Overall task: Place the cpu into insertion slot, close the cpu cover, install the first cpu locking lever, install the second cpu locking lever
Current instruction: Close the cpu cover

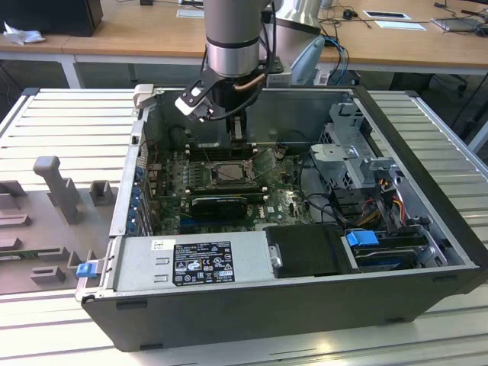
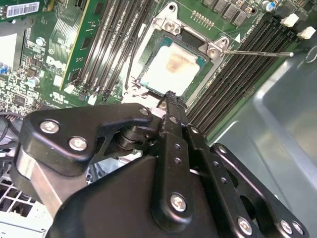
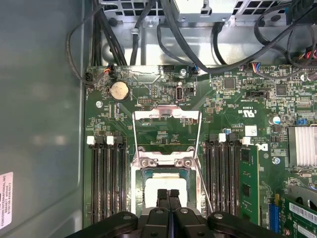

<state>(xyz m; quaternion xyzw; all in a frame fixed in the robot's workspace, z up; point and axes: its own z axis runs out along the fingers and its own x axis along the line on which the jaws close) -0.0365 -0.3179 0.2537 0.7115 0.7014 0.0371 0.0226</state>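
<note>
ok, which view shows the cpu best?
Second wrist view: the cpu lies in the slot with nearly its whole pale top in sight. In the first wrist view the claw hides its near part. In the exterior view it is a small patch beneath the arm.

My arm [image 1: 232, 27] hangs straight down from above, wrist [image 1: 231, 59] vertical. Hand [image 3: 168, 194] points down, fingers [image 3: 162, 198] pressed flat together, no gap btwn them in both wrist views, tips side by side, level.
</note>
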